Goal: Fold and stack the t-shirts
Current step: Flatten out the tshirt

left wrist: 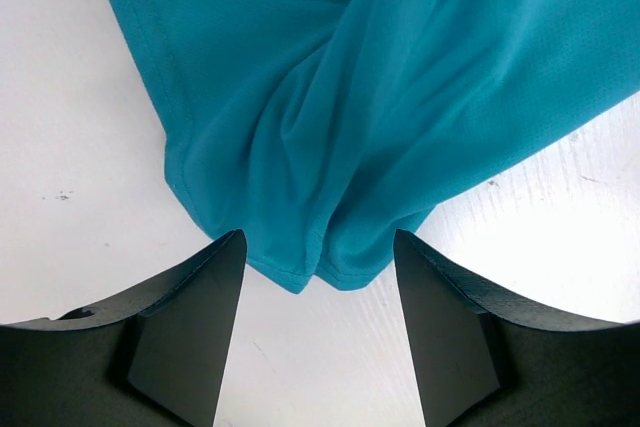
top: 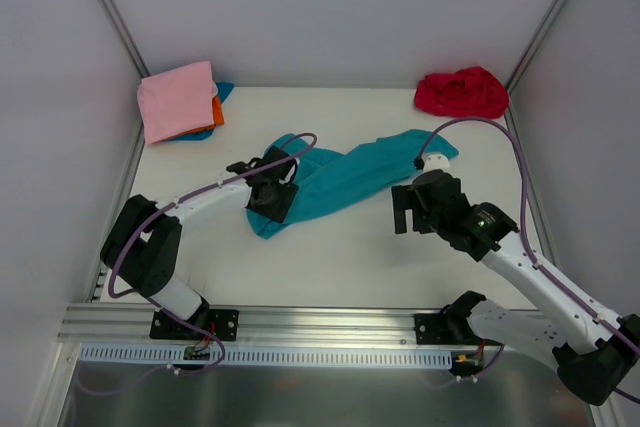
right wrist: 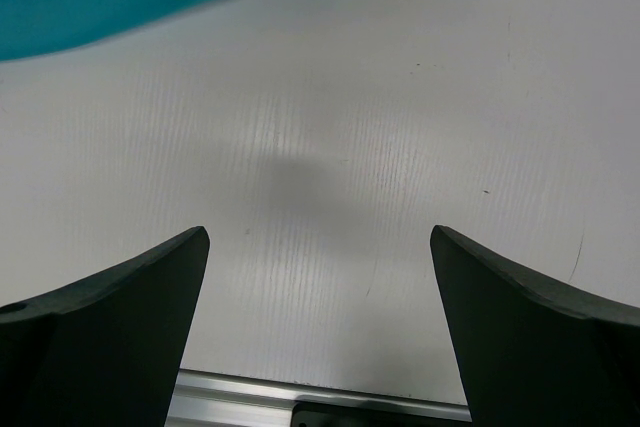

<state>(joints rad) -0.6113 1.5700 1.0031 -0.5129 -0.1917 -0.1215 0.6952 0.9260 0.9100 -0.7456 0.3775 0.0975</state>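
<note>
Teal shirt (top: 340,177): lies unfolded and rumpled across the middle of the counter (top: 350,267), running from near-left to far-right.

Left claw (left wrist: 318,247): released. In the wrist view we see both fingers (left wrist: 190,337) spread, with the shirt's near-left corner lying between their tips. The cloth is not pinched, and whether it brushes either finger we cannot tell.

Right claw (right wrist: 320,247): released and spread wide over bare counter, just near of the teal shirt's right end. It holds nothing, and only a strip of teal shows at the top of its view.

Far-left corner: a pink shirt (top: 178,99), folded, sits on top of a pile. An orange edge (top: 217,110) and a blue one (top: 222,92) show beneath it on the right.

Far-right corner: a red shirt (top: 462,93) lies crumpled, well apart from both claws.
</note>
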